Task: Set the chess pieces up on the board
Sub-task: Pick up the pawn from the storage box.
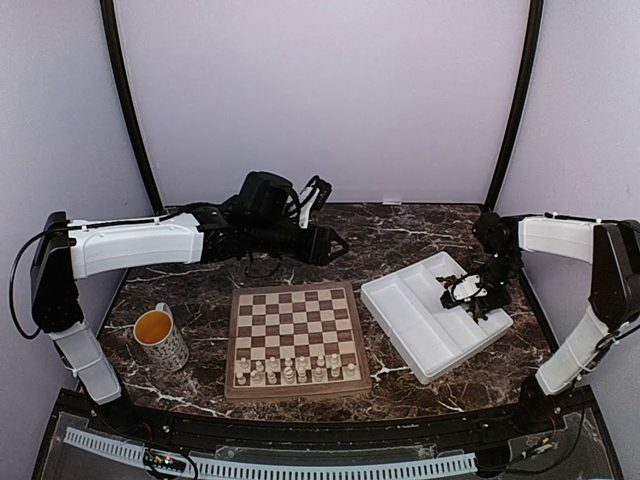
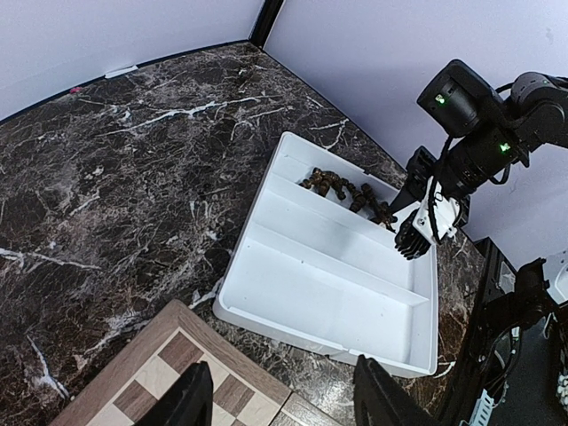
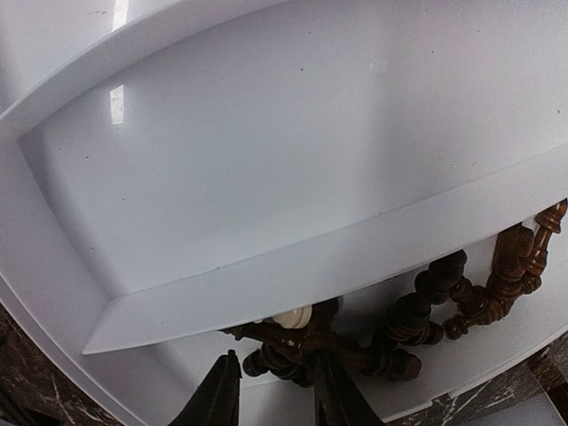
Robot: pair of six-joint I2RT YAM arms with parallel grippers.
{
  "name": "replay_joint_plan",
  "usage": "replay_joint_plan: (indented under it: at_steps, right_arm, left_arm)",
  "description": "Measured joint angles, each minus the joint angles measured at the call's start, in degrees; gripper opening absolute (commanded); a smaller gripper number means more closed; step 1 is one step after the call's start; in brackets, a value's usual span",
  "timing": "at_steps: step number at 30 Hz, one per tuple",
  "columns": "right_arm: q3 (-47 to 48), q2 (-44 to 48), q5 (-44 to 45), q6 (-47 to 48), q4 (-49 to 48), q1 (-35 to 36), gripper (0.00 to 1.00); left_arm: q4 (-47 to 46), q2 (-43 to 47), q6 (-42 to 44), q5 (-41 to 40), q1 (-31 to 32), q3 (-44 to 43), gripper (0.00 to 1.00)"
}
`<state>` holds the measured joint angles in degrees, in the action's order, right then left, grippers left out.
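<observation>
The board (image 1: 290, 322) lies at the table's middle, and its near two rows hold cream chess pieces (image 1: 292, 370). Dark brown chess pieces (image 3: 417, 319) are heaped in the far compartment of the white tray (image 3: 266, 160), with one cream piece (image 3: 293, 317) among them. My right gripper (image 3: 275, 395) hangs low over that heap, jaws partly open, a dark piece (image 3: 284, 359) between the tips with a small gap on the left side. My left gripper (image 2: 284, 399) hovers open and empty above the board's far right corner (image 2: 177, 373).
The white tray (image 1: 425, 330) sits right of the board, its two nearer compartments empty. A mug (image 1: 162, 338) with orange inside stands left of the board. Dark marble table (image 1: 400, 235) runs back to the pale walls.
</observation>
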<state>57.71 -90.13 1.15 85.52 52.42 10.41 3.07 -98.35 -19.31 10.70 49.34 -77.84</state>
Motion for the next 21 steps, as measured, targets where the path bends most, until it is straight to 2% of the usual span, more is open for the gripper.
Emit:
replay_joint_plan:
  at_steps: [8, 16, 21]
  right_arm:
    - [-1.9, -1.6, 0.6, 1.4, -6.5, 0.7, 0.44]
    - [-2.6, -2.1, 0.6, 1.5, -7.5, 1.9, 0.40]
    - [0.5, -5.8, -2.9, -1.1, -5.7, 0.6, 0.41]
  left_arm:
    - [0.0, 0.0, 0.0, 0.0, 0.0, 0.0, 0.56]
    - [-0.2, 0.0, -0.7, 0.0, 0.0, 0.0, 0.56]
    - [-0.4, 0.0, -0.9, 0.2, 0.0, 0.0, 0.56]
